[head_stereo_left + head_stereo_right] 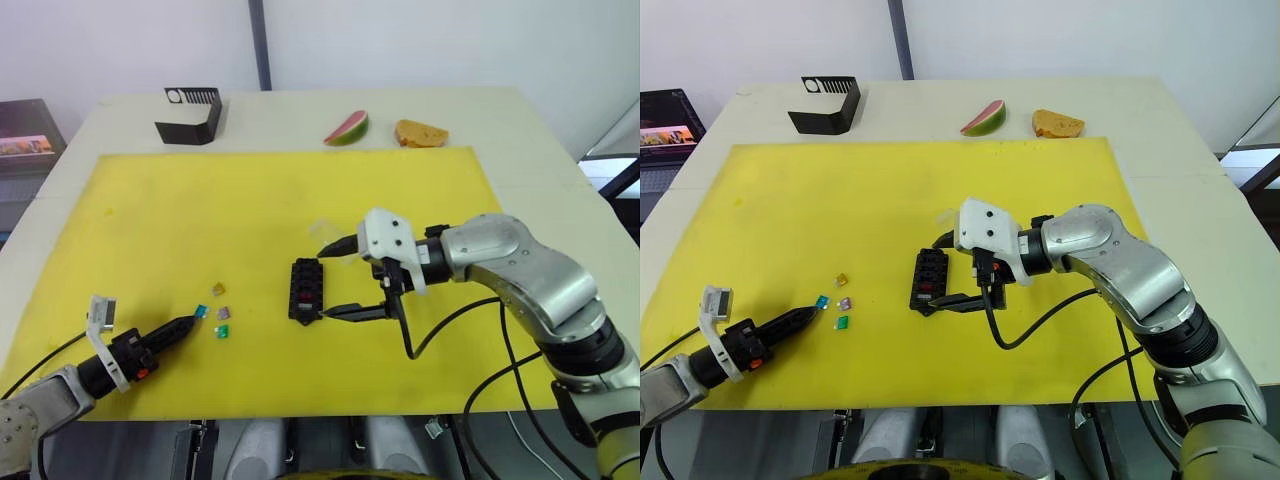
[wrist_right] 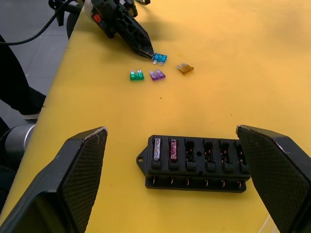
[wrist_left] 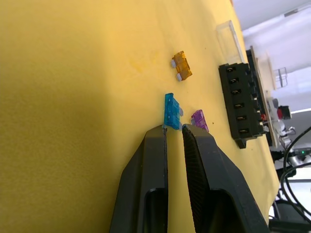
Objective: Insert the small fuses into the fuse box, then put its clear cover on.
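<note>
Where four fuses lie, left end effector (image 1: pixel 196 318) at blue fuse (image 1: pixel 201 312)

Bright, even light falls from overhead across the yellow mat (image 1: pixel 200 200); shadows under things stay soft and short. The right wrist's near fingers (image 2: pixel 58 189) look sharp.

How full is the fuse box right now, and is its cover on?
Partly filled, uncovered. The fuse box holds two fuses at one end; its other visible slots are empty. The clear cover lies on the mat beside it.
</note>
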Available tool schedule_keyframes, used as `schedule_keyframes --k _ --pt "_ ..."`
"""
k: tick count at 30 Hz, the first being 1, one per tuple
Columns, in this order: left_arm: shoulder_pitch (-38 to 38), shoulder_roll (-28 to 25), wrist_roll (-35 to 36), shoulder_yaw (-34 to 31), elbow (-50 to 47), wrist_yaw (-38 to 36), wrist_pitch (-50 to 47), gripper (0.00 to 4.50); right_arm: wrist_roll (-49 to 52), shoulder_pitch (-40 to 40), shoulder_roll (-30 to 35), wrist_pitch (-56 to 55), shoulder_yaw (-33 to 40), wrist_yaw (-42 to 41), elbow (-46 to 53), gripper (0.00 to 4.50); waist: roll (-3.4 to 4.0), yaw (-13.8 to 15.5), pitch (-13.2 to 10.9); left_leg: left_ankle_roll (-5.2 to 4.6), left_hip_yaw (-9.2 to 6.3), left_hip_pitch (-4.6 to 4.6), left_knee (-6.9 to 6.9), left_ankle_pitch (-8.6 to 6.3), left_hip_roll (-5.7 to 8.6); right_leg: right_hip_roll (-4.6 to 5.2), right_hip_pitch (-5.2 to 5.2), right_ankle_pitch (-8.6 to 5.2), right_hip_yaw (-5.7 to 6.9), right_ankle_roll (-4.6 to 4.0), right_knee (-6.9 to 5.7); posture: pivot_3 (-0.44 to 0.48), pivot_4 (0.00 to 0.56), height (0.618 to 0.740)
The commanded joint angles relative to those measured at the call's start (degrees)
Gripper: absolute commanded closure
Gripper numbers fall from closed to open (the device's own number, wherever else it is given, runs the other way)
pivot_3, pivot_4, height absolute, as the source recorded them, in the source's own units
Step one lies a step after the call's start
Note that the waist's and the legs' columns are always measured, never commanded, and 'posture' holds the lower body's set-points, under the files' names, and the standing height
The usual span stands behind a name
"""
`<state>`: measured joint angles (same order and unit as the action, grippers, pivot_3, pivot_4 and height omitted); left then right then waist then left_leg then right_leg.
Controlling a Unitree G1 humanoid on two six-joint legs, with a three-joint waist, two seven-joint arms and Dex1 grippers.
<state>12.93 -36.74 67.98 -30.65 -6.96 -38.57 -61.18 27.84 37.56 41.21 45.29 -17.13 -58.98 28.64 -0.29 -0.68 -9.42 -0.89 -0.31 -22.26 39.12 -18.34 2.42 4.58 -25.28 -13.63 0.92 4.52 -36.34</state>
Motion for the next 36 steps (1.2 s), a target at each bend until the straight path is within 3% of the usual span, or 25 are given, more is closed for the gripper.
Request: schedule_keyframes --k 1,4,7,9,23,28,35,36 --pt "1.33 -0.37 -4.16 0.54 1.62 -1.39 2.89 3.89 0.59 0.52 0.15 -0.41 1.05 -0.26 1.85 0.0 0.03 0.0 0.02 0.0 0.0 0.0 0.0 0.0 0.0 0.0 0.0 0.0 0.0 0.0 0.0 0.0 0.15 0.74" --pt "2.08 -0.3 -5.09 1.12 1.54 -3.28 3.92 3.89 0.6 0.41 0.26 -0.47 1.12 -0.32 1.91 0.0 0.03 0.0 0.02 0.0 0.0 0.0 0.0 0.0 0.0 0.0 0.0 0.0 0.0 -0.01 0.0 0.0 0.15 0.74" --pt "2.61 -0.15 -5.67 1.29 1.69 -4.31 4.51 3.15 0.52 0.32 0.38 -0.55 1.14 -0.37 1.95 0.0 0.03 -0.01 0.02 0.0 0.0 0.0 -0.01 0.0 0.0 0.0 0.0 0.0 0.0 -0.01 0.0 0.0 0.15 0.74" --pt "2.79 0.06 -5.88 1.28 2.18 -4.76 4.85 2.22 0.42 0.35 0.43 -0.6 1.09 -0.38 1.89 0.0 0.06 -0.01 0.04 0.0 0.0 0.0 -0.01 0.0 -0.01 0.0 0.0 0.0 0.0 -0.01 0.0 0.0 0.15 0.74" --pt "0.37 3.44 -7.6 0.49 8.17 -3.28 8.83 2.22 0.07 0.75 0.22 -0.7 0.7 -0.3 1.47 0.0 0.52 0.08 0.31 0.0 0.0 0.3 -0.08 0.0 -0.03 0.0 0.26 -0.02 0.0 -0.04 0.0 0.0 0.15 0.74" --pt "-0.83 4.74 -7.61 1.72 6.95 -2.46 8.42 2.22 -0.31 0.49 0.38 -0.93 0.3 -0.35 1.71 0.0 0.56 0.22 0.32 -0.01 -0.01 0.83 -0.23 0.0 -0.04 0.01 0.76 -0.05 0.0 -0.08 0.09 0.0 0.15 0.74" --pt "-1.28 5.69 -7.88 2.13 5.69 -1.65 8.17 2.22 -0.31 0.21 0.5 -0.84 0.39 -0.29 2.07 0.0 0.61 0.57 0.35 -0.01 -0.01 0.83 -0.22 0.0 -0.04 0.02 0.77 -0.06 0.0 -0.1 0.09 0.0 0.15 0.74" --pt "-1.33 5.89 -8.15 2.19 5.56 -1.32 8.34 2.47 -0.3 0.18 0.5 -0.82 0.41 -0.27 2.12 0.0 0.61 0.71 0.35 -0.01 -0.01 0.83 -0.22 0.0 -0.04 0.03 0.77 -0.06 0.0 -0.1 0.1 0.0 0.15 0.74"
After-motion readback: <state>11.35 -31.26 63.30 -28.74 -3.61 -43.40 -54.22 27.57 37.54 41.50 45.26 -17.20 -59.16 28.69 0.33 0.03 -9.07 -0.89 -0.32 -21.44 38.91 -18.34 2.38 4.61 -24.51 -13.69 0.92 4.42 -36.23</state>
